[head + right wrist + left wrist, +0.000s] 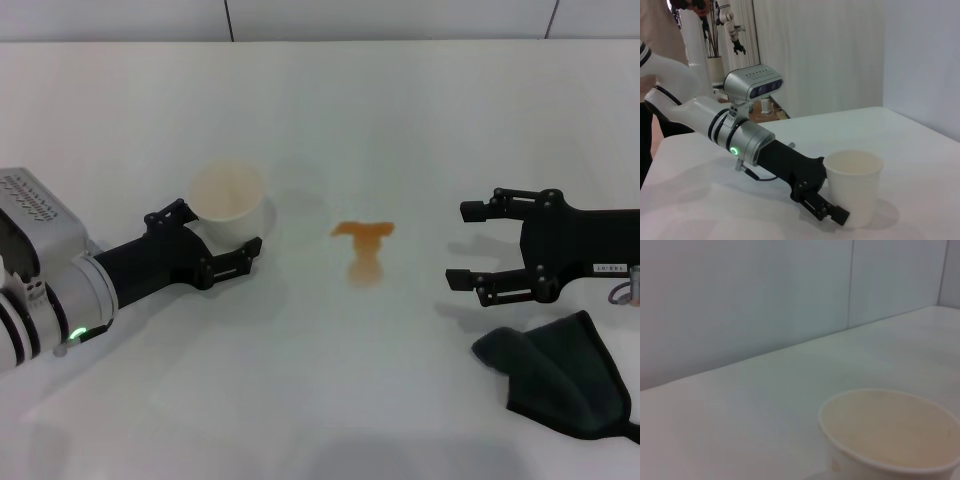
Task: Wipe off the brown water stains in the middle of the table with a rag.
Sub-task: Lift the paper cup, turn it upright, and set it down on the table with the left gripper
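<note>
The brown water stains form a small orange T-shaped smear in the middle of the white table. The dark grey rag lies crumpled at the front right, untouched. Just behind it my right gripper hovers open and empty, pointing toward the stain. A white paper cup stands upright left of the stain. My left gripper is open, with one finger on each side of the cup. The right wrist view shows the cup and a left finger along its base. The cup also shows in the lower right of the left wrist view.
A pale wall runs along the table's far edge. In the right wrist view a person stands beyond the table. Bare tabletop lies between the rag and the stain.
</note>
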You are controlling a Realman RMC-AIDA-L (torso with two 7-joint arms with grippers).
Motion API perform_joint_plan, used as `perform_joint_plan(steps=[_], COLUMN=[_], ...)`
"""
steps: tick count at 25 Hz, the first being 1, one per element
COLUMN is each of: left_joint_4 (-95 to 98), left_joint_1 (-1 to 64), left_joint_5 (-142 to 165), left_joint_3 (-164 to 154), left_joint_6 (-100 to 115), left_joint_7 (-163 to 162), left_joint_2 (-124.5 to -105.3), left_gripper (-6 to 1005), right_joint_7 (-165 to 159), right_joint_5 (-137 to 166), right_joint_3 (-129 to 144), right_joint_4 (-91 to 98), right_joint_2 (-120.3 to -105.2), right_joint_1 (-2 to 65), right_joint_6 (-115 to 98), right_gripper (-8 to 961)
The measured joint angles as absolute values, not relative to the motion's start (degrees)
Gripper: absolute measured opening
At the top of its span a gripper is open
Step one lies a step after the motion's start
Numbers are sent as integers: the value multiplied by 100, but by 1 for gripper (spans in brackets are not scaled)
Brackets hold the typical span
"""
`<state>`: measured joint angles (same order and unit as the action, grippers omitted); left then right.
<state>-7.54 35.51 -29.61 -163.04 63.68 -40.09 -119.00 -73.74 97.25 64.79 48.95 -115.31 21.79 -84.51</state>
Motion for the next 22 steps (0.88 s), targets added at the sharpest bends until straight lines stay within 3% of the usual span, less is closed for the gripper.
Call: perform_joint_plan(steps=[22], left_joint_4=[-1324], left_joint_1=[3395], left_joint_5=[-2724], left_joint_3=[-16304], left_joint_6=[7199], left_joint_7=[-4484], left_joint_2=[-11918], left_gripper=[894], right_joint_7=[-7374], right_joint_5=[9720], right_joint_3=[6469], right_joint_4=[4922], right_joint_2=[-11522], right_joint_1=[2179], right_joint_6=[-8411], right_gripper=[857])
